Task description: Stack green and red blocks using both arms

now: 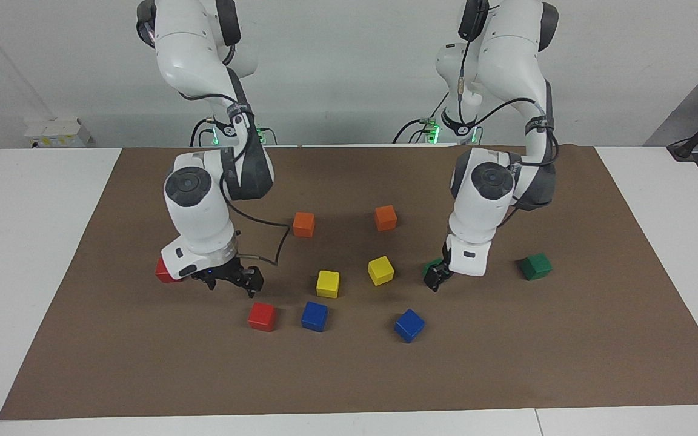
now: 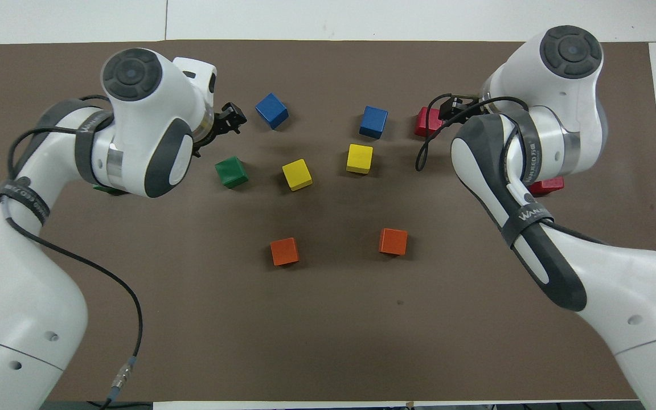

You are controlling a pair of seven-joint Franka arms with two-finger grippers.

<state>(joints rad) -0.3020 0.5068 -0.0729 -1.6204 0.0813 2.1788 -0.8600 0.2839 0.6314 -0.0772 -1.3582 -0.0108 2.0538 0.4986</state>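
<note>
No stack yet — all four task cubes lie singly on the counter. Left gripper [image 1: 435, 280], jaws apart, empty, hangs by one green block [image 1: 431, 267]; second green block [image 1: 535, 266] at left arm's end. Right gripper [image 1: 232, 280], jaws apart, above one red block [image 1: 262, 316]; other red block [image 1: 163, 270] toward right arm's end. Both stackings remain.

White glossy arms [image 1: 200, 206], dark grey elbow bands, black round joint caps, black cables, lettered straps.
</note>
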